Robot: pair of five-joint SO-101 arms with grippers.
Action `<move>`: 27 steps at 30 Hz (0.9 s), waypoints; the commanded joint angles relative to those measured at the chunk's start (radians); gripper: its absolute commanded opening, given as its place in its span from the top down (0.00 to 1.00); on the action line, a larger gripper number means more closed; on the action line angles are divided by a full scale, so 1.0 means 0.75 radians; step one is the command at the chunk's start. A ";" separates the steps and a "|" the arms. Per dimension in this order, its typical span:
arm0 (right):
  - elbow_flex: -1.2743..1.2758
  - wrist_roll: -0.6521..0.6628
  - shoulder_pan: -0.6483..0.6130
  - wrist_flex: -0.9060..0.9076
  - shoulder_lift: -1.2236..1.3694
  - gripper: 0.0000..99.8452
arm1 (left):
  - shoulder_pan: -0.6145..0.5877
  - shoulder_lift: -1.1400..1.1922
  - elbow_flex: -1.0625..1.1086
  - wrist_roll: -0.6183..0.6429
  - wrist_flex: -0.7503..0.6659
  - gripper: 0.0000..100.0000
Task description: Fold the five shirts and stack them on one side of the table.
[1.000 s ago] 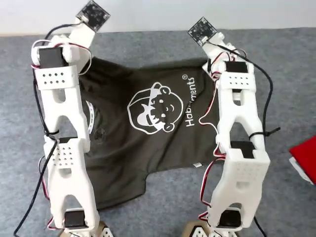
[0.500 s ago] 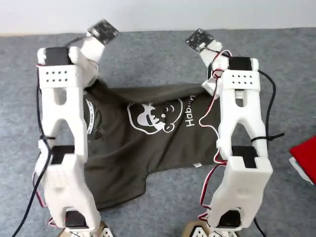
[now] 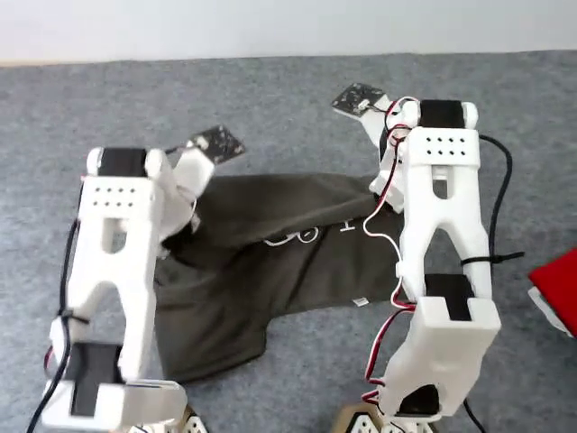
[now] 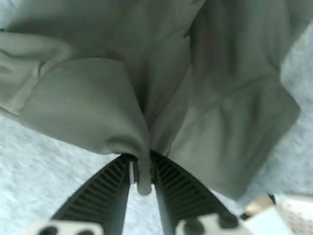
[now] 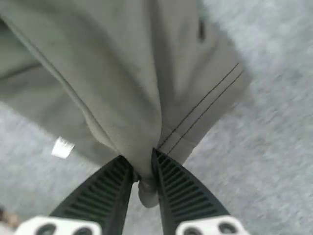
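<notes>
From above, the dark olive shirt [image 3: 270, 280] lies crumpled between the two arms. Its far edge is drawn up in a fold that covers most of the white print [image 3: 296, 237], one sleeve trails toward the near edge, and a small white tag [image 3: 360, 301] shows at the hem. The left arm [image 3: 117, 262] and right arm [image 3: 442, 216] stand over the two ends of that raised fold. The wrist views give the grasp close up. The left fingers [image 4: 110, 191] are pressed together on a bunched ridge of cloth, with the rest of the shirt [image 4: 205, 83] hanging away in loose folds. The right fingers [image 5: 105, 191] pinch a gathered fold of the shirt [image 5: 122, 73] near a double-stitched hem [image 5: 208, 105], the tag [image 5: 62, 147] lying off to one side. In both, a little nub of fabric pokes through between the ribbed black pads. The desk [image 3: 270, 108] is covered in grey, felt-like material, with a pale wall [image 3: 270, 27] along its far edge. Something red [image 3: 559, 281] sits at the desk's right edge, well apart from the shirt.
</notes>
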 commanded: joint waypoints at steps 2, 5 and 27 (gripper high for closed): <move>-0.068 0.018 0.038 0.073 -0.122 0.99 | 0.006 -0.270 0.187 -0.012 0.041 1.00; -0.008 0.051 0.058 0.075 -0.165 0.99 | 0.010 -0.411 0.351 -0.012 0.041 1.00; 0.902 -0.029 0.062 -0.060 -0.780 0.99 | 0.065 -0.818 0.621 0.321 -0.037 1.00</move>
